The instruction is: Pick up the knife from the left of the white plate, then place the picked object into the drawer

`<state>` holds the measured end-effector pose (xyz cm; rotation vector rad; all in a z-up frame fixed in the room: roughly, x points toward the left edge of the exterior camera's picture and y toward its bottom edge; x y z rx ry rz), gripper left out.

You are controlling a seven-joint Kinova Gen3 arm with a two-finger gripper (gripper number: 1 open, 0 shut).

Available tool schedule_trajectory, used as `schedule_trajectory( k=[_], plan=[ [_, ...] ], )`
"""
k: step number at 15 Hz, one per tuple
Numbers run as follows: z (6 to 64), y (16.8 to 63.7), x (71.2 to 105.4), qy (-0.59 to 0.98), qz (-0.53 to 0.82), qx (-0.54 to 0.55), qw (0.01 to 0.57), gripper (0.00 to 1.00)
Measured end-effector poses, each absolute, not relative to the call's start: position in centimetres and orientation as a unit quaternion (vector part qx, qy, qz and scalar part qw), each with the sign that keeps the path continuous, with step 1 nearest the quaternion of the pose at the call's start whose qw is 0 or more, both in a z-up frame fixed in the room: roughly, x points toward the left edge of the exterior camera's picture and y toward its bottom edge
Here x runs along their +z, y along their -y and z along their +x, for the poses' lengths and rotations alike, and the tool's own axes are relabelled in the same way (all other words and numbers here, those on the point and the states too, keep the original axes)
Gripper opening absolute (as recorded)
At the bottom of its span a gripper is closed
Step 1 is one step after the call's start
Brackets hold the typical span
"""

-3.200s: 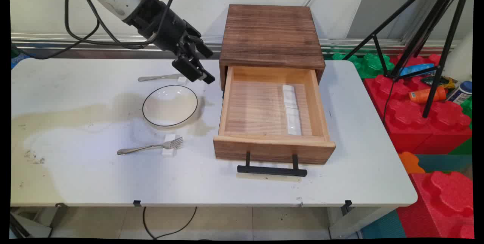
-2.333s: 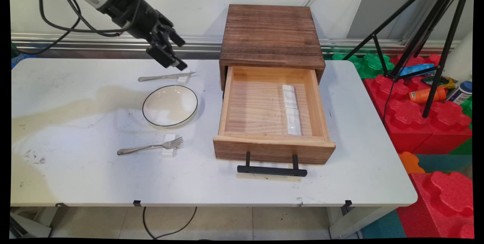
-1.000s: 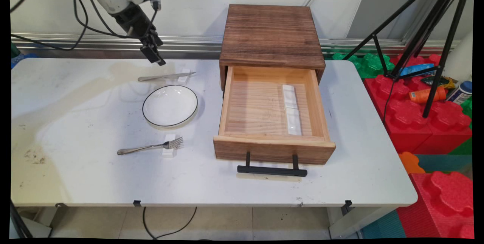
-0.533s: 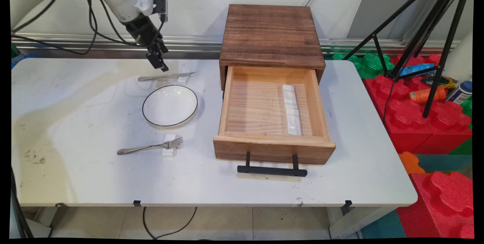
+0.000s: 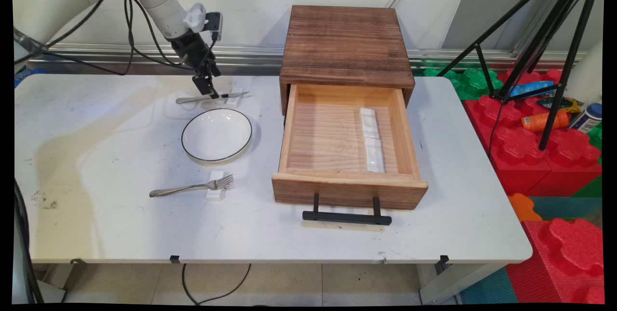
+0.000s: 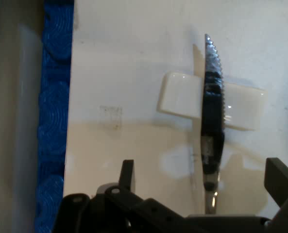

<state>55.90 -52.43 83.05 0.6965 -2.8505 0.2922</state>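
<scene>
A: We see the gripper (image 5: 208, 93) low over the knife (image 5: 212, 97), at the far side of the plate (image 5: 217, 135). From the hand view, the fingers (image 6: 281, 180) are spread wide, one on either side of the knife (image 6: 212, 126), and neither is touching it.

B: Agreed, the gripper (image 6: 202, 182) is parted and pinching nothing. We see the serrated blade lying across a small white rest (image 6: 211, 101), tip pointing away from the hand.

A: In the main view that rest (image 5: 234, 98) sits just beyond the plate, toward the drawer side, with the knife handle running off to the left.

B: On the near side of the plate we have the fork (image 5: 192, 187), its tines propped on another white rest (image 5: 216, 185).

A: To the right of the plate stands the wooden drawer box (image 5: 345, 43), and we see its drawer (image 5: 348, 152) pulled open with the black handle (image 5: 346, 215) facing us.

B: Inside the drawer, toward its right wall, lie two white ceramic pieces (image 5: 371, 139) end to end.

A: All of it rests on the white table (image 5: 120, 224). Well right of the plate, beyond the table edge, we see red foam blocks (image 5: 549, 156) and black tripod legs (image 5: 554, 55).
</scene>
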Motion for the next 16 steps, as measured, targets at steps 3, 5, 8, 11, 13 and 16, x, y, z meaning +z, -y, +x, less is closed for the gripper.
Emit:
schedule_trajectory(
  k=[3, 5, 8, 11, 13, 16],
  plan=[
    [56.2, 53.3, 81.9, 0.965, 0.229, 0.088, 0.096, 1.0],
    [56.4, 53.7, 81.2, 0.966, 0.225, 0.082, 0.097, 1.0],
    [56.6, 54.1, 80.7, 0.967, 0.221, 0.075, 0.099, 1.0],
    [56.7, 54.2, 80.3, 0.968, 0.218, 0.066, 0.103, 0.0],
    [56.6, 54.2, 80.3, 0.969, 0.215, 0.062, 0.105, 0.0],
    [56.5, 53.8, 80.4, 0.97, 0.211, 0.056, 0.108, 0.0]
  ],
)
